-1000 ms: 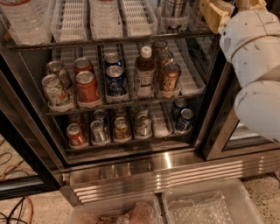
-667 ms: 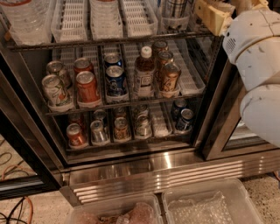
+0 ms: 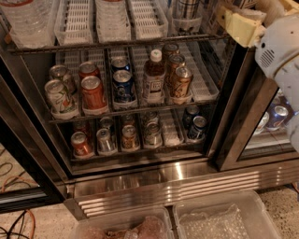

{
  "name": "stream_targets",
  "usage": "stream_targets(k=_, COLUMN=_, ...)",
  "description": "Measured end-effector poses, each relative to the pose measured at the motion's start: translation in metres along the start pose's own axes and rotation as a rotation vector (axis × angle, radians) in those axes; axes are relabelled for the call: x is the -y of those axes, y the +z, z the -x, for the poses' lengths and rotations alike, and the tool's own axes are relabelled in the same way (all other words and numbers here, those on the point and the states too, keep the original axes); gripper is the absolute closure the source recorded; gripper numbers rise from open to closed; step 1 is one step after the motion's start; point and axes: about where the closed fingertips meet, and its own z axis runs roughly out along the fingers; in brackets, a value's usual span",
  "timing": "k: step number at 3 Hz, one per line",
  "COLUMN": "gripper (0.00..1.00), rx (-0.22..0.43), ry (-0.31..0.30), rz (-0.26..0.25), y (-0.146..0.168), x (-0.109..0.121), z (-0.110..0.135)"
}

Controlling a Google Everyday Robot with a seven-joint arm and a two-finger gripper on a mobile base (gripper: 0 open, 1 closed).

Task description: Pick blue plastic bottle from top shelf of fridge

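Hovering at the right end of the top shelf [image 3: 117, 43], the gripper [image 3: 233, 25] sits at the open front of the fridge [image 3: 168, 175], carried by the white arm [image 3: 280, 51] that comes in from the right. Whether the gripper is open or closed cannot be told; the blue bottle looks to be in it.

The silver bottle [image 3: 187, 8] stands on the top shelf just left of the gripper and slightly above it in the view, seated in a clear tray. Only its lower part with the printed label shows, as the top edge cuts off the rest. Gripper and silver bottle appear near each other but apart.

The step in hand looks like the withdrawal, with the grasp already made. The next move seems to call for a short travel out from the shelf, with the blue bottle kept in the gripper.

The door post [image 3: 238, 107] directly below the gripper leaves little room on that side. The water bottles [image 3: 28, 21] far to its left and the brown bottle [image 3: 153, 77] below-left are not the target.
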Motion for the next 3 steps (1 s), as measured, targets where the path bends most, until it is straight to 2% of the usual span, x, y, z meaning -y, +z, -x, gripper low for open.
stream_targets(k=1, gripper=1.0, rx=-0.03, ry=0.015, rz=0.083, y=-0.01, x=-0.016, z=-0.008)
stream_targets(k=2, gripper=1.0, rx=-0.051, ry=0.059, rz=0.153, y=-0.017, x=-0.03, z=-0.013)
stream_targets(k=3, gripper=1.0, rx=-0.062, ry=0.096, rz=0.192, y=-0.022, x=-0.036, z=-0.015)
